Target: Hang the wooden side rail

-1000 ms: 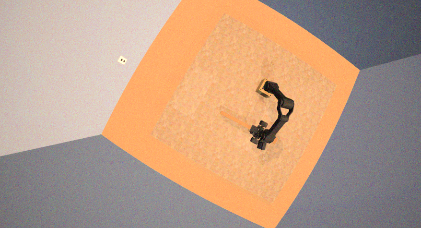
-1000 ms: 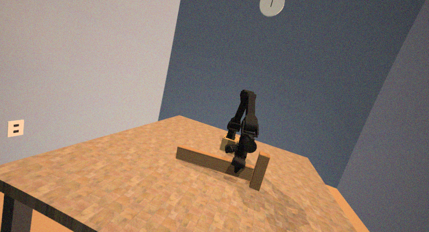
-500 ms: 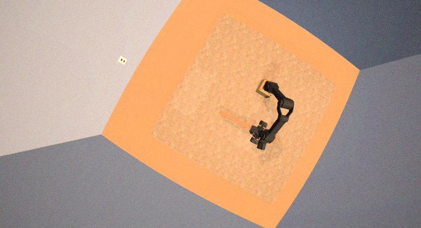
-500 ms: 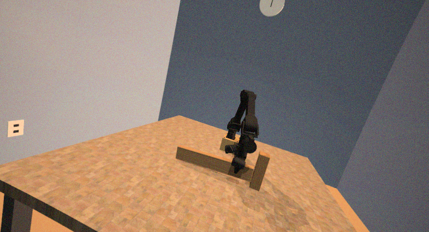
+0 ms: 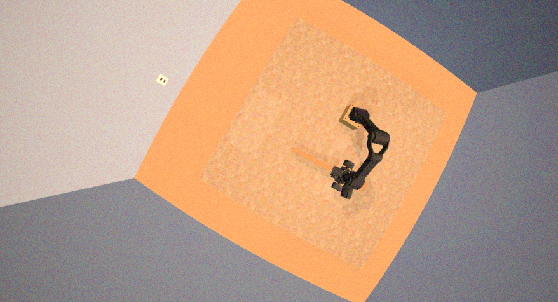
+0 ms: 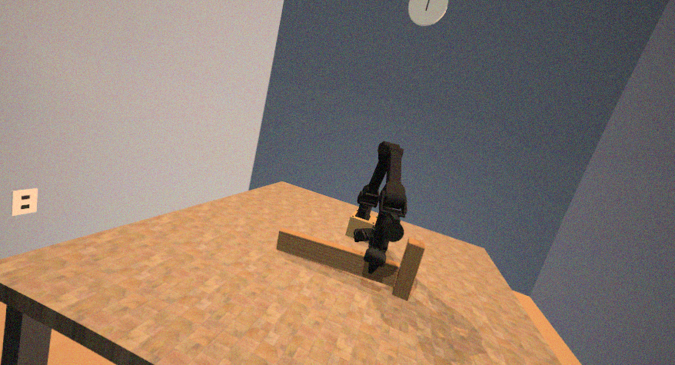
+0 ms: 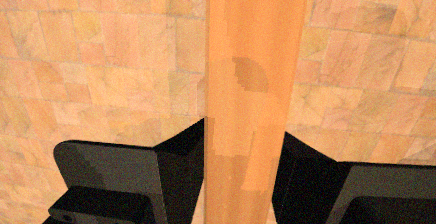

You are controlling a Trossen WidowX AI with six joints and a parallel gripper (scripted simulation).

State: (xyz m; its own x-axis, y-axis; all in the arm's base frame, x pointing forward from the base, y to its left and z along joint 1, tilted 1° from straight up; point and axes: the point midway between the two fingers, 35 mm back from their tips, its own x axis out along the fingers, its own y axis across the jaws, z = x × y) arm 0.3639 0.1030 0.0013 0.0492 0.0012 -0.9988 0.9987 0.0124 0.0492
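Observation:
The wooden side rail (image 5: 312, 158) (image 6: 320, 254) (image 7: 255, 38) stands on its narrow edge, running from the far end at the left in the exterior view to the post. Its far end looks down on the table. The headboard post (image 6: 408, 269) stands upright at the rail's near end; in the top view only a bit of it shows past the arm. My gripper (image 6: 373, 267) (image 7: 236, 122) is shut on the rail near the post, one finger on each side. The hooks, the pins and the slot are hidden in all views, so I cannot tell whether the hooks sit on the pins.
The arm's base block (image 5: 352, 122) (image 6: 357, 226) stands behind the rail, with the arm arching over to the post. The patterned table top (image 5: 269, 101) (image 6: 212, 287) lies under everything. Walls, an outlet plate (image 5: 162, 79) (image 6: 24, 202) and a round clock (image 6: 424, 8) are far off.

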